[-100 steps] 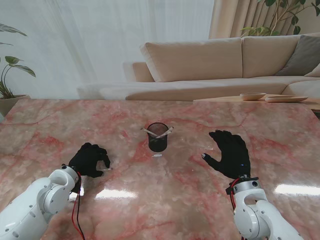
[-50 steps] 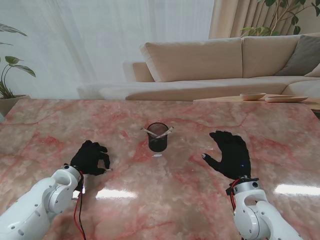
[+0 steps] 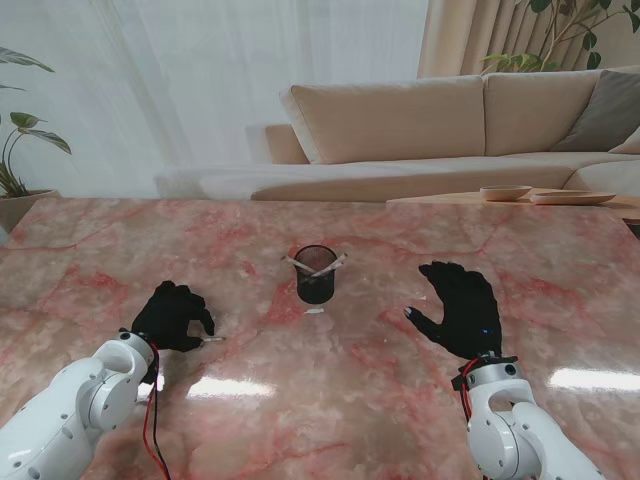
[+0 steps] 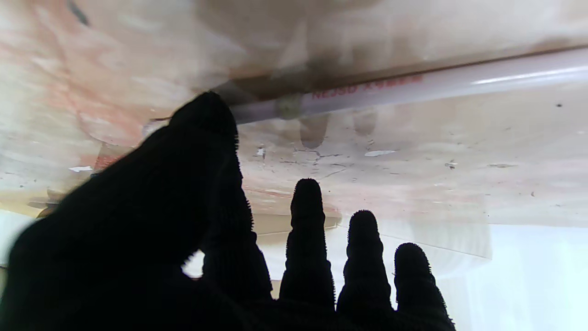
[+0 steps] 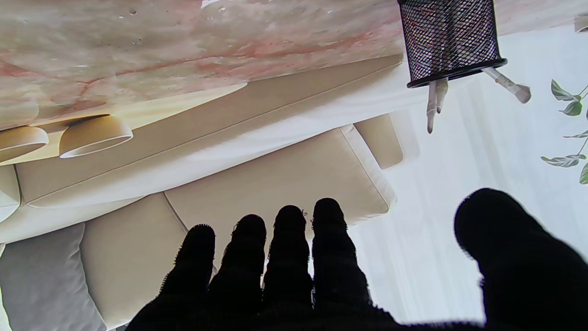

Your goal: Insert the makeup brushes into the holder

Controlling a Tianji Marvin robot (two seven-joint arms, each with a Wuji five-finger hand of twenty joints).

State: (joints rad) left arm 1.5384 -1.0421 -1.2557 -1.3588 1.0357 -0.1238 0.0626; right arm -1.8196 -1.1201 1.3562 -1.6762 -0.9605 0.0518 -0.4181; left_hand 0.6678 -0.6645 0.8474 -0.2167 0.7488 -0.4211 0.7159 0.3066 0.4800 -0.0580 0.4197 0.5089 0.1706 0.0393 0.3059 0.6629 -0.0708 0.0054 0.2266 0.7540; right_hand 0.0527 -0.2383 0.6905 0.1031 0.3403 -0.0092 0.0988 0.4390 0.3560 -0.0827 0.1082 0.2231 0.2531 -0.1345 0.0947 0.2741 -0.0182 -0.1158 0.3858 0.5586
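Left hand (image 3: 176, 316) is sitting on a brush (image 4: 413, 85) on the counter (image 3: 330, 400), right hand (image 3: 462, 307) is just hanging out open.

The mesh holder (image 3: 315, 274) is standing mid-counter between the two hands with three brushes already poking out of it, crossed. The left hand is curled palm-down over a pale brush lying flat, thumb tip (image 4: 206, 115) touching the handle, the other fingers (image 4: 307, 202) reaching past it; can't really tell if it's gripping yet. Right hand's fingers are spreading wide, holding nothing, well off to the holder's right.
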